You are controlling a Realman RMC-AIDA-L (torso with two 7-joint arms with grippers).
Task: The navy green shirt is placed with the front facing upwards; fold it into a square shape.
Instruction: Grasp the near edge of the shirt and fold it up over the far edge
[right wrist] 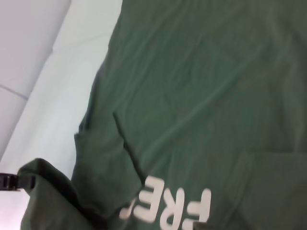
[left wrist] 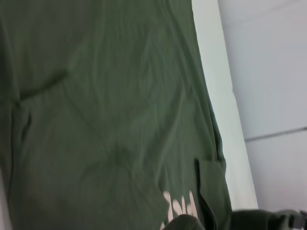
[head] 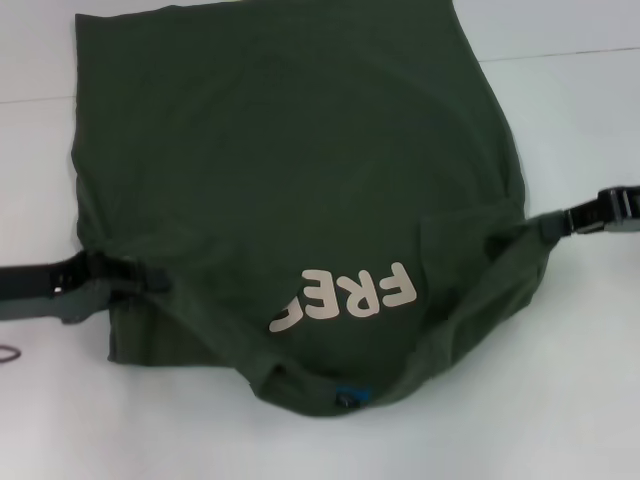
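Observation:
The navy green shirt (head: pixel 290 170) lies front up on the white table, its neck toward me, with a small blue label (head: pixel 352 395) at the collar. The cream chest print (head: pixel 350 298) is partly covered by a fold. My left gripper (head: pixel 140 276) is at the shirt's left edge, shut on fabric by the sleeve. At the right edge, my right gripper (head: pixel 560 222) is shut on a pulled-up bunch of cloth. The left wrist view is filled by the shirt (left wrist: pixel 105 120), with the right gripper (left wrist: pixel 295 220) far off. The right wrist view shows the shirt (right wrist: pixel 206 81), its print (right wrist: pixel 168 208) and the left gripper (right wrist: pixel 12 182).
The white table (head: pixel 560 380) has a thin seam (head: pixel 570 53) running across its far part. A small dark ring-shaped object (head: pixel 8 354) lies at the left edge of the head view, below my left arm.

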